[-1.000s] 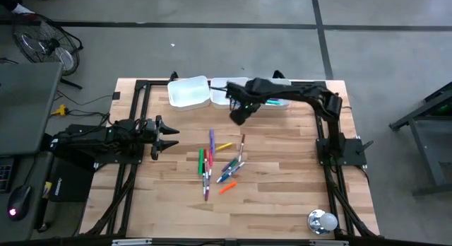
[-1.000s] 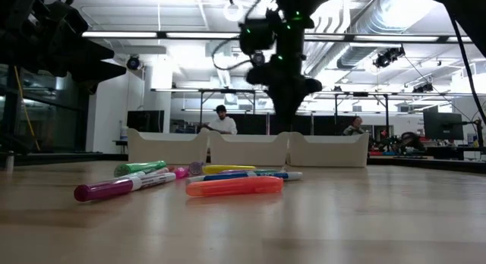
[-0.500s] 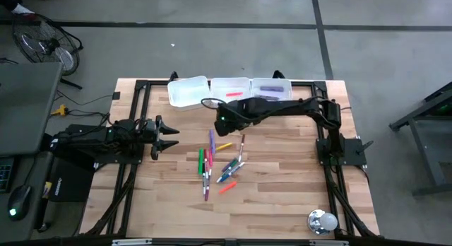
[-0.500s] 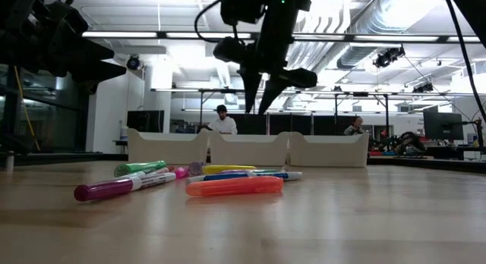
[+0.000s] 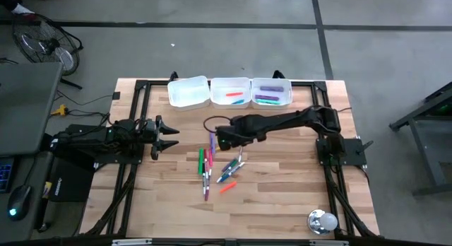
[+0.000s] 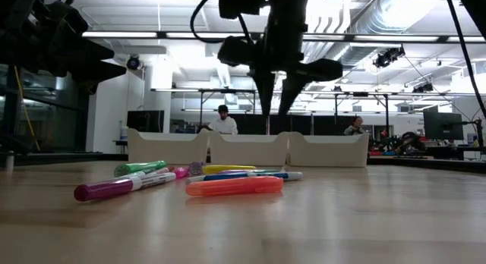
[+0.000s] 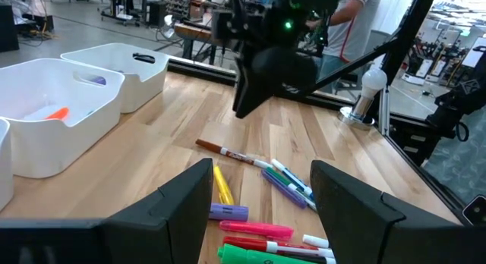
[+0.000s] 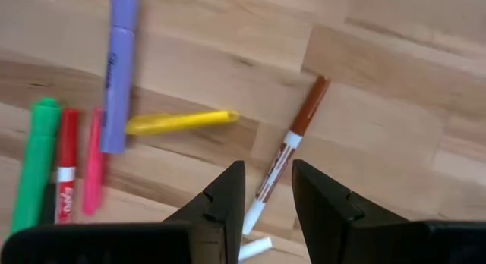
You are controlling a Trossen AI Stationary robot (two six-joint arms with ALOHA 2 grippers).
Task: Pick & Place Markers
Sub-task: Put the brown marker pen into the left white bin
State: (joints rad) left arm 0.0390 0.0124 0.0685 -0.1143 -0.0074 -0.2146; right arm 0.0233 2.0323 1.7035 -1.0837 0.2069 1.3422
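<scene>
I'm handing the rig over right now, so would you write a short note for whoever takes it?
Right gripper: empty, fingers apart, above the brown marker in the loose markers at mid-table.
Left gripper: open, waiting at the table's left side.
Done: a few markers lie in the middle tray and right tray; the left tray looks empty.
Left: clear the pile.
</scene>
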